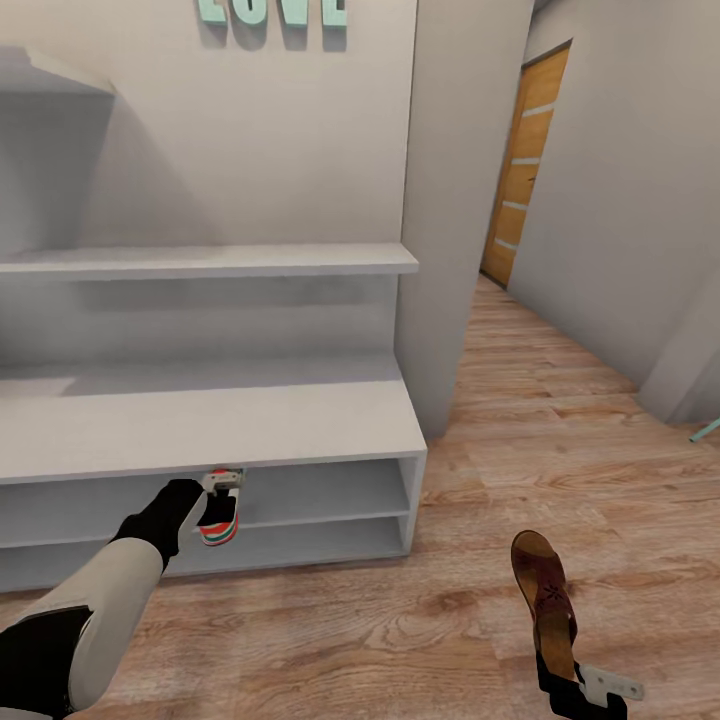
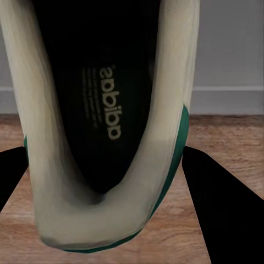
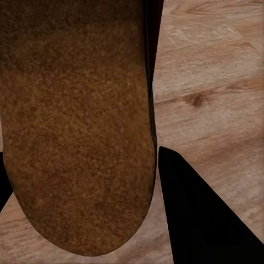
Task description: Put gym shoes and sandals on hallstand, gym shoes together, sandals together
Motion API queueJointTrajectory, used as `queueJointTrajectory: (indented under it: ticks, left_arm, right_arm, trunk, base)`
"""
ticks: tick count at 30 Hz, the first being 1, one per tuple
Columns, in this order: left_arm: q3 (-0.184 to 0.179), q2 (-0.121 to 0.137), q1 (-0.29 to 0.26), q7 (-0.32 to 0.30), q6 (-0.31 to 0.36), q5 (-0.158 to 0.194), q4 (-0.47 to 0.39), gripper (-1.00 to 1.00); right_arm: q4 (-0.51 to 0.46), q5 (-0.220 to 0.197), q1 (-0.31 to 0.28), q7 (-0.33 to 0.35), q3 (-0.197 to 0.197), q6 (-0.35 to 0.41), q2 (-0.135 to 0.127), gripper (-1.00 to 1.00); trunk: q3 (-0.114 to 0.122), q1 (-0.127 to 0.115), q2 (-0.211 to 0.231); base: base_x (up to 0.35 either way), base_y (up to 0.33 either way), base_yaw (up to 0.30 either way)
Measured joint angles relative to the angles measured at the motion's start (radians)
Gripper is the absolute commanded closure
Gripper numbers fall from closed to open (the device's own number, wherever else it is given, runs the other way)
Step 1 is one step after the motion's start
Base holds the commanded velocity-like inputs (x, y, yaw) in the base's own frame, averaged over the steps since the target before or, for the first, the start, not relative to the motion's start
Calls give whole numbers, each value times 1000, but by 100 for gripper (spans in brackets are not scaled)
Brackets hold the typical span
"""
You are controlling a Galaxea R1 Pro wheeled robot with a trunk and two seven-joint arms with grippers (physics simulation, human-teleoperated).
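At the bottom right of the head view, our right gripper (image 1: pixel 560 672) is closed on 1 flat brown leather-look sandal (image 1: pixel 545 598). The sandal points up the frame, away from us, over the light brown wood-plank floor (image 1: pixel 420 630). In the right wrist view, the sandal's fuzzy brown sole (image 3: pixel 77 137) sits between the 2 black fingers (image 3: pixel 203 214), with the floor behind it.

At the lower left of the head view, our left gripper (image 1: pixel 222 492) is closed on 1 white sneaker with green stripes and a red-orange patch (image 1: pixel 218 520). It hangs right at the front of the low white-grey shoe rack (image 1: pixel 300 420), at the upper open shelf, under the flat top. In the left wrist view, we look into the sneaker's dark inside (image 2: pixel 104 110), and the black fingers (image 2: pixel 220 203) press on both sides.

Farther back, in the upper half, a thin white wall shelf (image 1: pixel 210 262) runs across. At the top are pale green letters (image 1: pixel 272 10). At the upper right is an orange wooden door (image 1: pixel 522 170).
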Motion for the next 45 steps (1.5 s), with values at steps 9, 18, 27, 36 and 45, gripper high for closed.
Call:
queueJointTrajectory:
  ticks: [9, 18, 27, 36, 45]
  left_arm:
    - [-1, 0, 0, 0, 0, 0, -7, 100]
    - [-1, 0, -1, -1, 0, 0, -8, 100]
    - [-1, 1, -1, -1, -2, 0, -8, 100]
    - [-3, 2, 30, -1, -39, -5, -9, 100]
    - [-1, 2, 45, 3, -90, -7, -7, 100]
  right_arm:
    - [0, 0, 0, 0, 0, 0, 0, 100]
    - [0, 0, 0, 0, 0, 0, 0, 100]
    - [0, 0, 0, 0, 1, 0, 0, 100]
    - [-2, 5, 1, -1, -1, -3, 10, 100]
    - [-1, 3, 2, 1, -1, -2, -2, 100]
  trunk:
    - [-6, 8, -14]
    - [-22, 27, -49]
    - [-22, 27, -49]
    - [-22, 27, -49]
    - [-31, 38, -70]
  base:
    - [0, 0, 0]
    - [0, 0, 0]
    - [0, 0, 0]
    - [0, 0, 0]
    - [0, 0, 0]
